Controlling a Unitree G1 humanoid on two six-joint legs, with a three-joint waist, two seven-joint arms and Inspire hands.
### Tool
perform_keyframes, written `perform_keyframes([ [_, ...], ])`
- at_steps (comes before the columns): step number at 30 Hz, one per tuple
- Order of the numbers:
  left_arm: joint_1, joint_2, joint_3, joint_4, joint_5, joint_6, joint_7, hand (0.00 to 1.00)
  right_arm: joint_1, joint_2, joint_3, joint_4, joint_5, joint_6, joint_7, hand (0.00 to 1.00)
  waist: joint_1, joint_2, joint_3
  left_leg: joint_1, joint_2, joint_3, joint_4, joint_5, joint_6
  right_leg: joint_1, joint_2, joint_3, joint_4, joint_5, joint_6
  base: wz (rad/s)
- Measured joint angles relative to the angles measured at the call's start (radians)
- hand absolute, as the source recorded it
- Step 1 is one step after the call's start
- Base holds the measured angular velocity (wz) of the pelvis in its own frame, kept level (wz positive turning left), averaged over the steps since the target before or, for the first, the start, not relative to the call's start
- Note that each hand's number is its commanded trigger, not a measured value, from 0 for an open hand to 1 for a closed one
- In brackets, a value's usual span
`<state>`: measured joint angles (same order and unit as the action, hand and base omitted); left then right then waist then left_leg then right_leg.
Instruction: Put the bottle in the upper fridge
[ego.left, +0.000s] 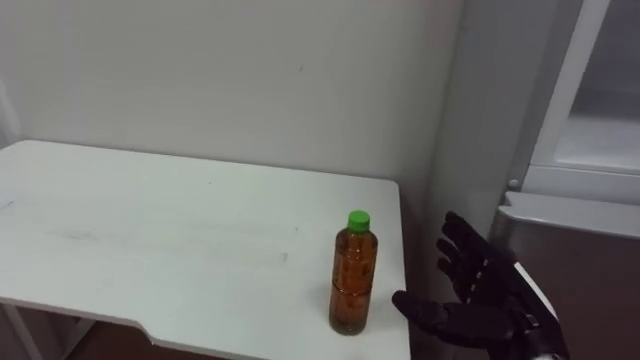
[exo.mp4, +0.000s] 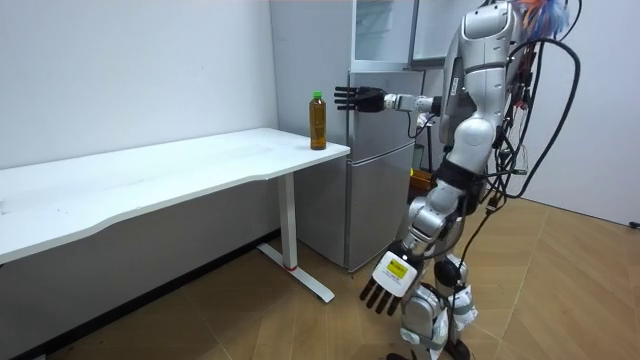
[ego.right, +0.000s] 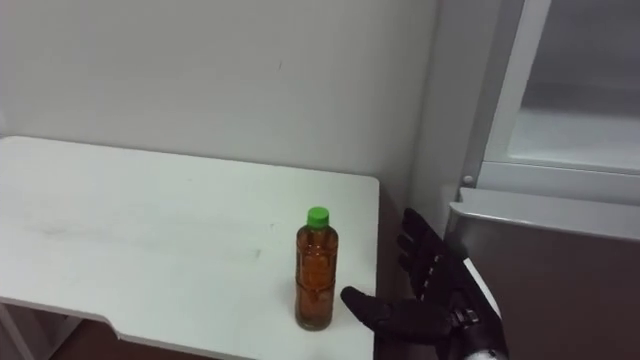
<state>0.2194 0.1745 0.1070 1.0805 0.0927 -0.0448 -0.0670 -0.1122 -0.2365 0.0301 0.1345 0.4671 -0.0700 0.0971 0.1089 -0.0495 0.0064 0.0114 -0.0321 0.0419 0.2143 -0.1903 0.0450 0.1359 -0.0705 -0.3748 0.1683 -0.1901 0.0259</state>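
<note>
1. Bottle (ego.left: 352, 275): upright on the white table (ego.left: 150, 230), near its front edge at the end closest to the fridge (exo.mp4: 380, 170). Clear body, amber liquid filling it almost to the neck, green cap on.
2. Nothing holds the bottle and no finger touches it.
3. Right hand (ego.left: 480, 305): held out level with the bottle, just beside it on the fridge side and past the table's end. Fingers straight and spread apart, thumb reaching toward the lower part of the bottle. A narrow gap shows between thumb tip and bottle.
4. Left hand (exo.mp4: 388, 285): hangs low at the robot's side in the room view, fingers loosely straight and pointing down, holding nothing.
5. Robot stands on the wooden floor (exo.mp4: 560, 290) in front of the fridge, turned toward the table's end, right arm stretched forward.
6. Fridge: stands just beside the table's end against the white wall (ego.left: 250, 70). Its lower door is grey and closed, with a pale-framed upper compartment above it.
</note>
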Motion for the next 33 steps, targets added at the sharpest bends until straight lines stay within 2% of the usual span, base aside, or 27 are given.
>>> perform_keyframes([
  [4,0.008,-0.001,-0.011,-0.008,0.052,0.022,0.011,0.00,-0.021,-0.005,0.027,0.040,0.008,0.000,-0.027,0.00,0.011,0.006,0.0028,-0.003,0.002,-0.001,0.001,0.000,0.000,0.002,-0.001,-0.002,0.000,-0.001,0.001,0.01],
  [12,0.042,-0.017,-0.015,-0.059,0.206,0.080,0.011,0.00,-0.040,-0.006,0.027,0.087,0.016,0.006,-0.044,0.00,0.015,0.007,-0.0006,-0.022,0.000,-0.011,0.020,0.005,0.001,-0.001,-0.003,-0.012,0.001,-0.001,0.001,0.05],
  [14,0.053,-0.016,-0.030,-0.067,0.206,0.090,0.011,0.00,-0.058,-0.006,0.029,0.118,0.034,0.007,-0.053,0.00,0.019,0.007,-0.0007,-0.022,0.001,-0.012,0.024,0.006,0.001,0.000,-0.003,-0.012,0.002,-0.001,0.001,0.00],
  [18,0.065,-0.016,-0.060,-0.089,0.216,0.113,0.011,0.00,-0.087,-0.006,0.039,0.160,0.048,0.009,-0.062,0.00,0.027,0.002,-0.0061,-0.037,0.000,-0.012,0.027,0.014,0.003,-0.013,-0.004,-0.012,0.001,0.000,-0.001,0.03],
  [24,0.075,0.000,-0.083,-0.133,0.215,0.135,0.011,0.00,-0.144,-0.020,0.073,0.253,0.062,0.038,-0.078,0.00,0.026,-0.014,-0.0120,-0.069,-0.014,-0.035,0.028,0.030,0.006,-0.033,-0.009,-0.033,0.001,-0.002,-0.004,0.15],
  [26,0.073,0.000,-0.090,-0.136,0.214,0.139,0.011,0.00,-0.158,-0.026,0.073,0.287,0.062,0.042,-0.085,0.00,0.028,-0.014,-0.0112,-0.071,-0.016,-0.047,0.028,0.031,0.008,-0.032,-0.012,-0.042,0.002,-0.002,-0.003,0.17],
  [28,0.072,0.001,-0.090,-0.136,0.214,0.140,0.011,0.00,-0.185,-0.027,0.073,0.336,0.074,0.044,-0.097,0.00,0.036,-0.012,-0.0061,-0.075,-0.018,-0.054,0.027,0.032,0.008,-0.034,-0.014,-0.046,0.002,-0.002,-0.002,0.06],
  [33,0.051,0.001,-0.091,-0.136,0.213,0.148,0.011,0.00,-0.225,-0.043,0.073,0.391,0.115,0.049,-0.126,0.00,0.036,-0.011,-0.0011,-0.106,-0.022,-0.073,0.043,0.032,0.008,-0.048,-0.014,-0.072,0.005,-0.002,-0.001,0.16],
])
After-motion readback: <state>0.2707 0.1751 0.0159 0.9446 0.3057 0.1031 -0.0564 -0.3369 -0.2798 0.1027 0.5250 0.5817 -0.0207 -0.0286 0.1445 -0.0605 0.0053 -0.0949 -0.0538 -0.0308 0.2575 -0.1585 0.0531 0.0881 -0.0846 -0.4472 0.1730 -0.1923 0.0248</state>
